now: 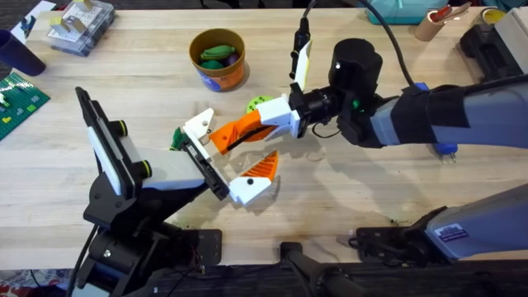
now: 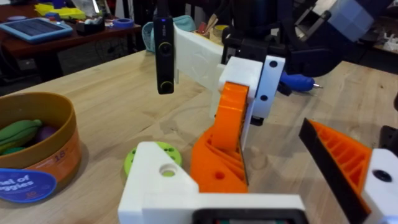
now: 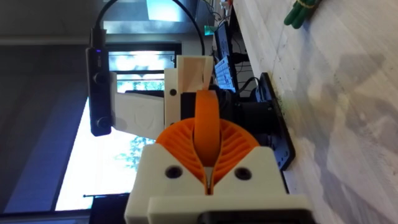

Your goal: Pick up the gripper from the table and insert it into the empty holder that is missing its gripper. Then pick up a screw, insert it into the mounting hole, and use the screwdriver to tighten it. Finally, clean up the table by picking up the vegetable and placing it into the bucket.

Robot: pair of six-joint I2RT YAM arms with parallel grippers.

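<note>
- Right jaws (image 1: 252,130): clamped on the gripper (image 1: 239,132), centre frame, at the holder (image 1: 208,165).
- Left jaws: one orange finger (image 1: 262,167) mounted; wide open.
- Your risk: misaligned mount block jams or slips.

Right arm (image 1: 429,111) reaching left, fingers (image 1: 247,125) closed

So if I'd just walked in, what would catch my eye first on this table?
Probably the orange ribbed gripper at the table's middle, clamped between the right gripper fingers and held against the holder, the white finger mount on the left arm's tip. Behind it, toward the far edge, stands the orange-tan bucket with green vegetables inside.
</note>
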